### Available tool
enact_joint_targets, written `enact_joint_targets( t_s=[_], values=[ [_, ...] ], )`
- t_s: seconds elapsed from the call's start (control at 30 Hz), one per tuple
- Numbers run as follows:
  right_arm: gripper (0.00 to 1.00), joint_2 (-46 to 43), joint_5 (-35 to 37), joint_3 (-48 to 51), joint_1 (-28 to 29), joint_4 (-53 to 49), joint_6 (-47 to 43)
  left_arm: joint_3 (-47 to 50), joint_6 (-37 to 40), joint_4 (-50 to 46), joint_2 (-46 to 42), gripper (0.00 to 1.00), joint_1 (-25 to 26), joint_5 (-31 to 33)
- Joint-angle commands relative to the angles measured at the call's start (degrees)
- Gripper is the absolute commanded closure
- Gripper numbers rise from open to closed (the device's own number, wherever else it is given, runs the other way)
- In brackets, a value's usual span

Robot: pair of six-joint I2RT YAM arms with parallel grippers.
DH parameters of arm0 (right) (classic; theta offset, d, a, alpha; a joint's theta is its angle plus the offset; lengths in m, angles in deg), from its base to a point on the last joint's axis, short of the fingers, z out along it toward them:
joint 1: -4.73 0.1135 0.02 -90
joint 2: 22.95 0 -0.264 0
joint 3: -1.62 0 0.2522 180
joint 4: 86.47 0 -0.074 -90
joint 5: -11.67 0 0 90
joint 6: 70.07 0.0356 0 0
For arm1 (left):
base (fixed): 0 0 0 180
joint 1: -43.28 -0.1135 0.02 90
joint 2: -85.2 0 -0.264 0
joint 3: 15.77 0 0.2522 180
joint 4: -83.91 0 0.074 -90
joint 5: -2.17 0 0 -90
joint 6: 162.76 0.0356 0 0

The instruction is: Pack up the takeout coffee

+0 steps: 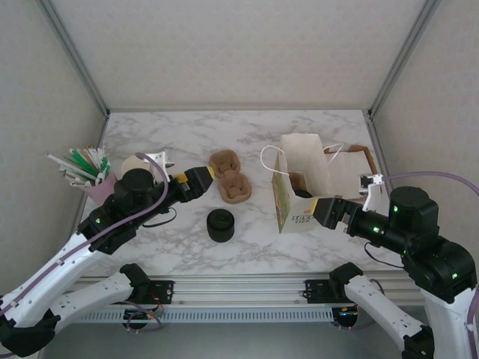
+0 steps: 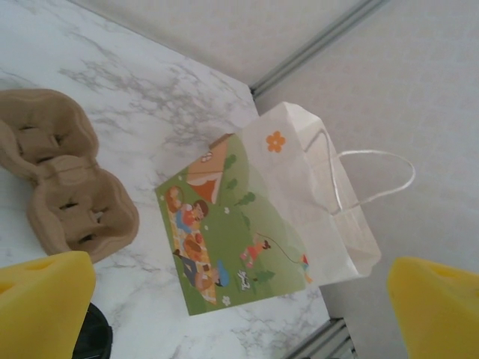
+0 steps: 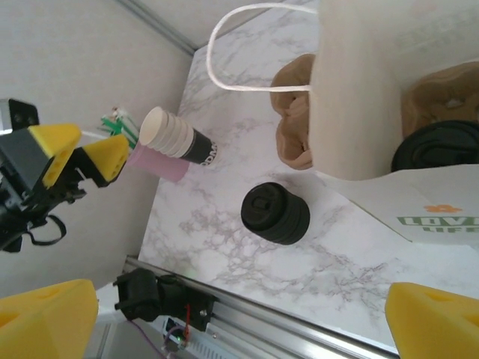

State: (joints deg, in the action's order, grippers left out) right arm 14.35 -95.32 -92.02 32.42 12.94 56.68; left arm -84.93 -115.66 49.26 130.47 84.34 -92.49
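Observation:
The white paper bag [image 1: 303,183] with a picnic print [image 2: 239,217] stands right of centre, its mouth open. Inside it a round black lid [image 3: 438,146] shows, the top of the takeout coffee [image 1: 304,193], next to brown cardboard [image 3: 441,90]; the cup's wall is hidden by the bag. My right gripper [image 1: 329,212] hovers at the bag's near side, open and empty [image 3: 239,329]. My left gripper [image 1: 196,179] is open and empty [image 2: 239,307], left of the brown cup carrier [image 1: 229,177] and pointing toward the bag.
A squat stack of black lids [image 1: 220,224] sits at front centre [image 3: 275,213]. A stack of lidless cups [image 3: 176,138] and a pink holder of straws [image 1: 90,176] stand at the left. A brown-edged cardboard tray with white paper in it lies behind the upright bag.

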Motion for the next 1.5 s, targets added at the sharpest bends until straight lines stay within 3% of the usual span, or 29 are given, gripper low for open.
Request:
enact_joint_targets(
  t_s=[0.0, 0.13, 0.33, 0.6, 0.77, 1.07, 1.33, 1.47],
  values=[
    [0.01, 1.7, -3.9, -2.4, 0.4, 1.8, -4.7, -1.5, -1.2, -2.7, -1.4, 0.00, -0.3, 5.9],
    [0.01, 3.8, -6.9, -4.8, 0.4, 2.8, -8.2, -2.4, -1.7, -4.8, -1.2, 0.01, -0.4, 9.5],
    [0.01, 9.6, -12.9, -6.8, 0.4, 6.9, -11.5, -7.4, -0.9, -8.7, 3.2, 0.00, -3.2, 10.1],
    [0.01, 15.6, -18.6, -5.6, 1.9, 15.3, -12.3, -16.9, 5.2, -18.4, 9.7, 0.01, -18.0, 3.9],
    [0.01, 21.1, -14.5, -9.5, 6.8, 13.5, -15.8, -23.7, 10.3, -25.5, 12.6, 0.08, -29.1, 1.6],
    [0.01, 35.5, -2.9, -20.2, 19.8, 9.1, -20.0, -29.7, 17.0, -35.0, 15.7, 0.24, -42.1, 5.7],
    [0.01, 48.1, -0.6, -27.2, 23.1, 8.0, -19.3, -26.9, 19.6, -37.0, 16.4, 0.36, -48.7, 7.9],
    [0.01, 52.1, 2.3, -29.2, 23.1, 6.8, -20.1, -26.8, 20.6, -38.1, 18.2, 0.48, -50.9, 8.2]
  ],
)
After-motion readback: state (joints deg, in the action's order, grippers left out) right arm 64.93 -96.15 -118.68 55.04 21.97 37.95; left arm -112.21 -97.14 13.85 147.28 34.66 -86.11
